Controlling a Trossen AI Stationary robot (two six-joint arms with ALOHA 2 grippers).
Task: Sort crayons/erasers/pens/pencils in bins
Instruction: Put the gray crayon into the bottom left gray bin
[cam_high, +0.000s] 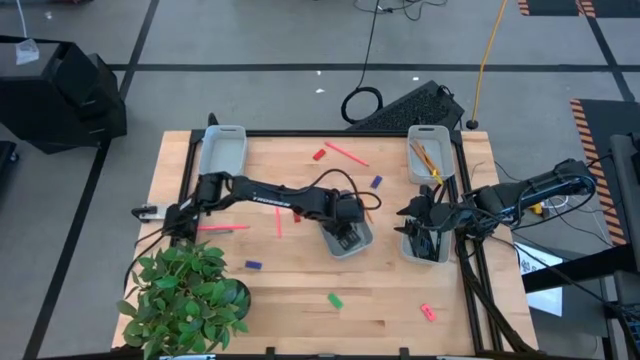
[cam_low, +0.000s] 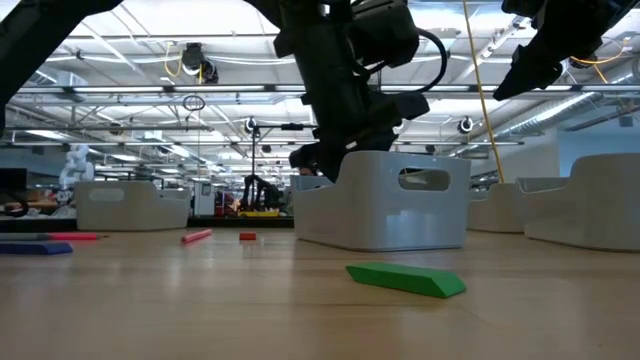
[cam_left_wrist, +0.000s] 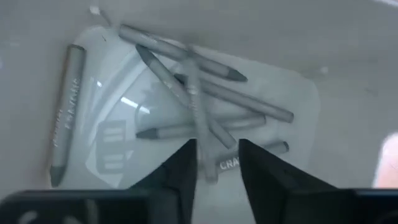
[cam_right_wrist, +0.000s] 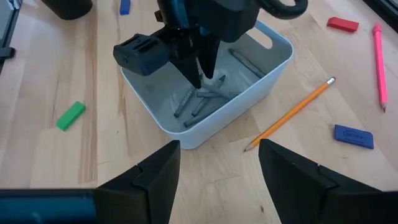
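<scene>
In centre bin (cam_right_wrist: 264, 87) — short grey crayons (cam_left_wrist: 186, 93), piled crisscross.

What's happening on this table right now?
The left pincer is down inside the middle bin, its fingers around a grey crayon above the pile of crayons already there. The right pincer hangs open over another bin at the table's right side. Erasers, such as the green eraser, an orange pencil and pink pencils lie unsorted on the table.
</scene>
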